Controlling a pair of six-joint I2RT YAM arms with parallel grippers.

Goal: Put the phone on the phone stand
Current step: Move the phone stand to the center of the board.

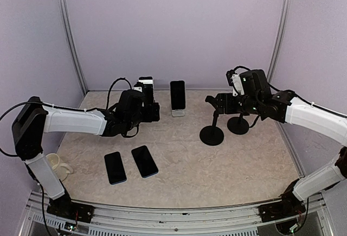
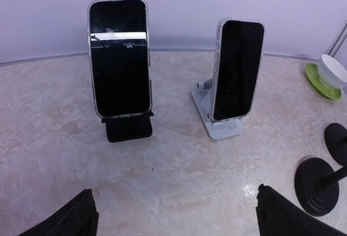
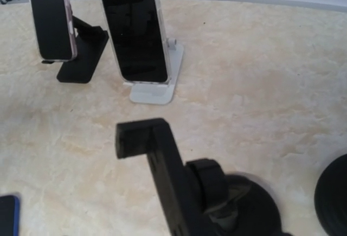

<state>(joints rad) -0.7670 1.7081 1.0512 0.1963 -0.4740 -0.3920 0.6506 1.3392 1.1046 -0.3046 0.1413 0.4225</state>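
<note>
a blue-edged phone (image 1: 115, 167) and a second flat phone (image 1: 145, 161) are lying side by side on the table (image 1: 217, 176), toward its near-left corner, with bare surface stretching to the right edge. by the far edge, a black stand (image 2: 128, 129) and a white stand (image 2: 219, 127) are each holding an upright phone. the left gripper (image 2: 174, 203) is hanging before them, jaws wide apart, gripping nothing. the right gripper (image 1: 217, 103) is hovering at the head of a round-based stand (image 1: 211, 134) whose cradle is sitting bare; its jaws are apart. a mug (image 1: 57, 164) is sitting at the left edge.
</note>
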